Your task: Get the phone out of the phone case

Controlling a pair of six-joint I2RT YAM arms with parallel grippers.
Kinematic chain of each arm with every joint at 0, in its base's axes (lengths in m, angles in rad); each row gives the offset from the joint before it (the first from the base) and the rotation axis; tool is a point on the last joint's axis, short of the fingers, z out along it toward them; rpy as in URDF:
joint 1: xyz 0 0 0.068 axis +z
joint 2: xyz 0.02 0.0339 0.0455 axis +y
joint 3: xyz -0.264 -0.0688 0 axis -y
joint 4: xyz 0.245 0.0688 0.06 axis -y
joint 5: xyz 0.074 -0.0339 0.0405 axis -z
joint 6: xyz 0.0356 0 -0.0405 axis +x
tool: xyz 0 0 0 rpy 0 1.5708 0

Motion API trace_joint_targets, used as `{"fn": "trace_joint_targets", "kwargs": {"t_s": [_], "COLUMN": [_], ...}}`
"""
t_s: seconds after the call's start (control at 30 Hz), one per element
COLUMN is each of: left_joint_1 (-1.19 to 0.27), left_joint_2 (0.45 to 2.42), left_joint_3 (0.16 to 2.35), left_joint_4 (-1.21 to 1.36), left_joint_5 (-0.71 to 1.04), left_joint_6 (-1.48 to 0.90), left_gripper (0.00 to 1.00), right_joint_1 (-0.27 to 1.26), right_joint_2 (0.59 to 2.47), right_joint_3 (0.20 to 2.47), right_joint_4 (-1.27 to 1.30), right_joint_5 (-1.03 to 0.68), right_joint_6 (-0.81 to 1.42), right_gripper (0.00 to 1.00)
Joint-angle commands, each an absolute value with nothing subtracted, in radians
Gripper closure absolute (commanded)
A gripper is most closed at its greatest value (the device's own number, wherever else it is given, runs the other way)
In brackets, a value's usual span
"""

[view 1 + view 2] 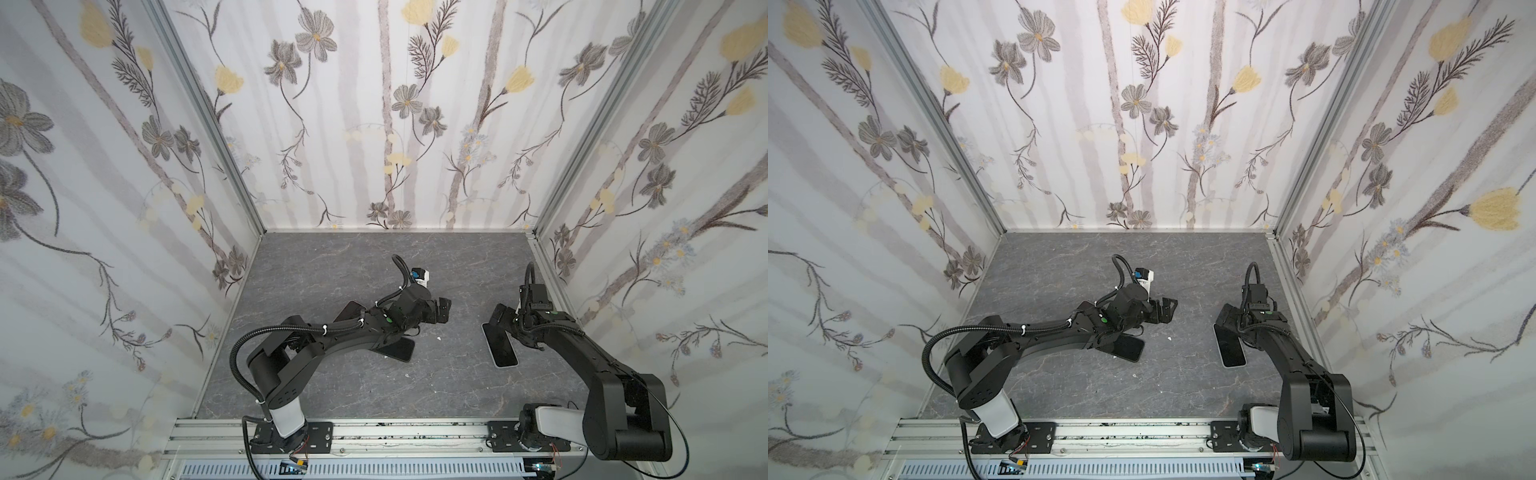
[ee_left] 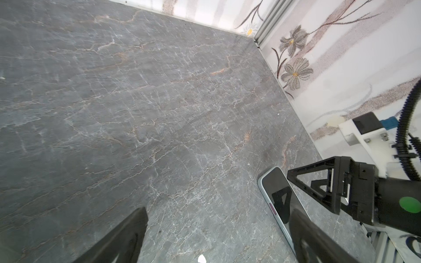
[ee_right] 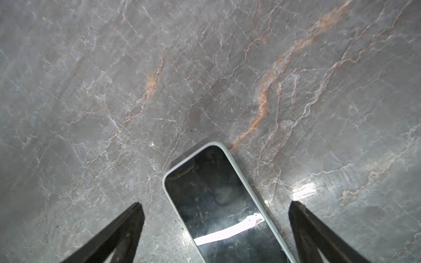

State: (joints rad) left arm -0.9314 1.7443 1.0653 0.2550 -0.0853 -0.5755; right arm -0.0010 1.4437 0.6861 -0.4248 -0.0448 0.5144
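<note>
**A:** Working outward from the front rail (image 1: 415, 434), what comes first?

**B:** Beyond the rail, on the right arm's side, the phone (image 1: 500, 347) lies flat on the table (image 1: 332, 270). Its dark screen faces up and a pale rim runs all round. About as far from the rail, under the left arm, lies a dark slab (image 1: 401, 349). It is probably another phone, though I cannot be sure.

**A:** And the grippers?

**B:** Farther from the rail. The right gripper (image 1: 503, 318) hangs over the phone's far end, jaws spread wide, holding nothing. The left gripper (image 1: 444, 309) is likewise agape and empty.

**A:** Finished, then?

**B:** I judge phone and case not yet parted. If that pale rim is the case, everything remains.
</note>
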Motion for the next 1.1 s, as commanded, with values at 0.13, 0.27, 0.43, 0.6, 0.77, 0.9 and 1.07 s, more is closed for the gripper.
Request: {"fn": "trace_joint_targets", "kwargs": {"t_s": [0.13, 0.27, 0.43, 0.6, 0.77, 0.9, 1.07], "left_joint_1": [-0.93, -0.929, -0.927, -0.921, -0.901, -0.88, -0.862], "left_joint_2": [1.764, 1.767, 1.767, 1.754, 1.734, 1.717, 1.692], "left_joint_3": [1.086, 1.085, 1.077, 1.062, 1.036, 1.015, 0.989], "left_joint_4": [0.319, 0.328, 0.336, 0.339, 0.355, 0.365, 0.373], "left_joint_5": [-0.035, -0.032, -0.022, -0.02, -0.013, -0.01, -0.011], "left_joint_6": [-0.559, -0.559, -0.56, -0.56, -0.584, -0.593, -0.596], "left_gripper": [0.0, 0.0, 0.0, 0.0, 0.0, 0.0, 0.0], "right_joint_1": [0.0, 0.0, 0.023, 0.085, 0.16, 0.197, 0.209], "right_joint_2": [1.474, 1.473, 1.473, 1.476, 1.474, 1.503, 1.544], "right_joint_3": [0.665, 0.646, 0.621, 0.615, 0.618, 0.637, 0.691], "right_joint_4": [-0.437, -0.447, -0.453, -0.461, -0.477, -0.49, -0.502], "right_joint_5": [-0.085, -0.086, -0.087, -0.085, -0.073, -0.03, 0.038], "right_joint_6": [0.496, 0.49, 0.487, 0.503, 0.52, 0.529, 0.523], "right_gripper": [0.0, 0.0, 0.0, 0.0, 0.0, 0.0, 0.0]}}
